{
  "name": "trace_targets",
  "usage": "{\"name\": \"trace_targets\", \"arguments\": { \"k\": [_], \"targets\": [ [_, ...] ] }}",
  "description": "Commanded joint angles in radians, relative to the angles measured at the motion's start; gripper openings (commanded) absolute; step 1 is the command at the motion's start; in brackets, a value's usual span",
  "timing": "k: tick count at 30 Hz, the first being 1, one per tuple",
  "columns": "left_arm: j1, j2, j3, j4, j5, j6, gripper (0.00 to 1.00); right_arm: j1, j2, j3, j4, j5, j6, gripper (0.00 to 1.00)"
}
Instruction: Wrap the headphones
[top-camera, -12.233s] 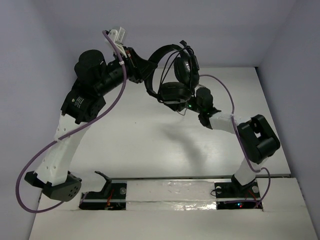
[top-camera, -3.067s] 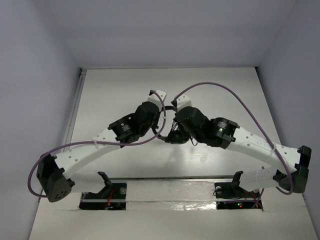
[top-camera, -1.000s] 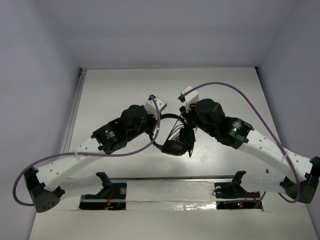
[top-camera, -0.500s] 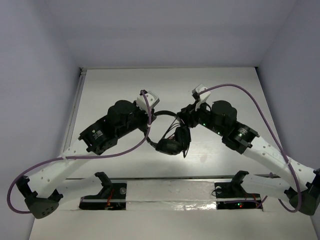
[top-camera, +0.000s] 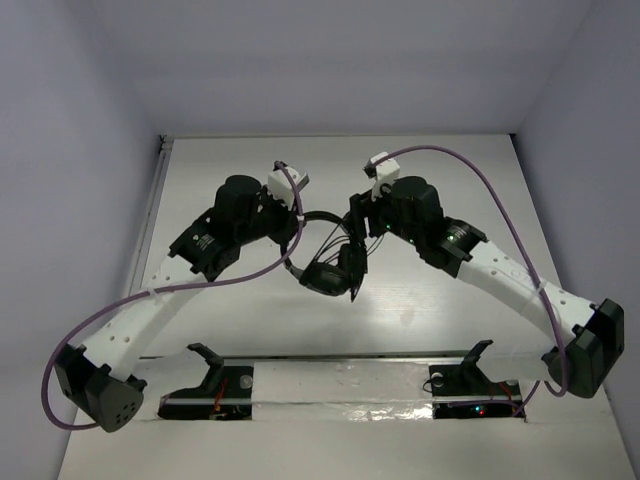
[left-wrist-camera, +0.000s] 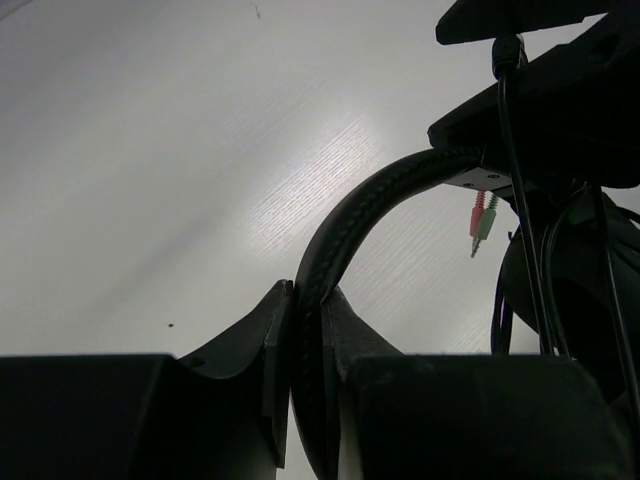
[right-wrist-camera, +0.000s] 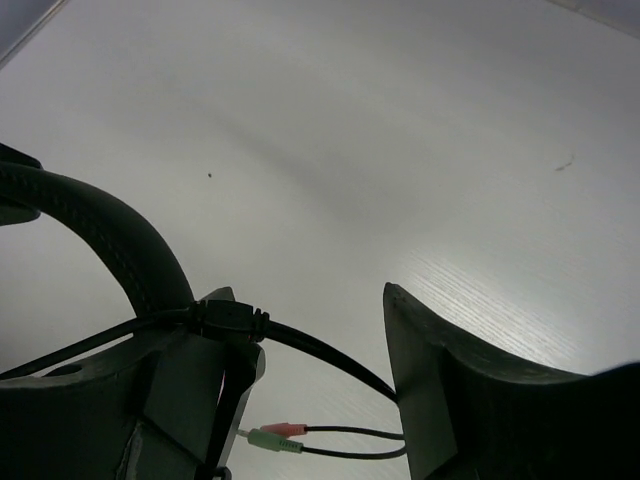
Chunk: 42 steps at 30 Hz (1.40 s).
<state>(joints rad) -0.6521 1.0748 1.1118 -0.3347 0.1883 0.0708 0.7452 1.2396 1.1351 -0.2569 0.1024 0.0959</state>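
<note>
Our left gripper (left-wrist-camera: 308, 300) is clamped tight on the headband (left-wrist-camera: 370, 195) of the headphones (top-camera: 325, 262). They hang between the two arms over the middle of the worktop (top-camera: 230, 330), with the earcups (top-camera: 325, 280) bunched at the low end. Our right gripper (right-wrist-camera: 310, 300) has its jaws wide apart and isn't squeezing anything. The cord (right-wrist-camera: 310, 345) just runs across the gap between them. The pink and green plugs (right-wrist-camera: 275, 436) dangle loose underneath.

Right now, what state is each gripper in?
Left gripper: closed on the headphones, at the headband.
Right gripper: open, gripping nothing; the cord crosses the gap between its jaws.
</note>
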Motion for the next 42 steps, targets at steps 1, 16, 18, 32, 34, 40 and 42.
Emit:
{"name": "trace_targets", "arguments": {
  "k": [1, 16, 18, 32, 34, 40, 42],
  "targets": [
    [0.068, 0.008, 0.023, 0.180, 0.267, -0.048, 0.00, -0.016, 0.037, 0.016, -0.050, 0.051, 0.041, 0.67],
    [0.146, 0.054, -0.018, 0.223, 0.373, -0.062, 0.00, -0.244, 0.145, 0.048, 0.146, -0.234, 0.137, 0.42],
    [0.146, 0.074, -0.003, 0.215, 0.392, -0.059, 0.00, -0.244, 0.158, 0.019, 0.203, -0.317, 0.137, 0.15],
    [0.146, 0.083, 0.086, 0.234, 0.307, -0.131, 0.00, -0.267, 0.167, -0.090, 0.315, -0.340, 0.160, 0.20],
    [0.146, 0.088, 0.106, 0.230, 0.289, -0.144, 0.00, -0.267, 0.149, -0.148, 0.441, -0.354, 0.220, 0.33],
    [0.146, 0.116, 0.144, 0.201, 0.271, -0.131, 0.00, -0.267, 0.100, -0.184, 0.484, -0.250, 0.272, 0.57],
    [0.146, 0.129, 0.152, 0.183, 0.205, -0.120, 0.00, -0.267, 0.083, -0.144, 0.418, -0.204, 0.268, 0.65]
  ]
}}
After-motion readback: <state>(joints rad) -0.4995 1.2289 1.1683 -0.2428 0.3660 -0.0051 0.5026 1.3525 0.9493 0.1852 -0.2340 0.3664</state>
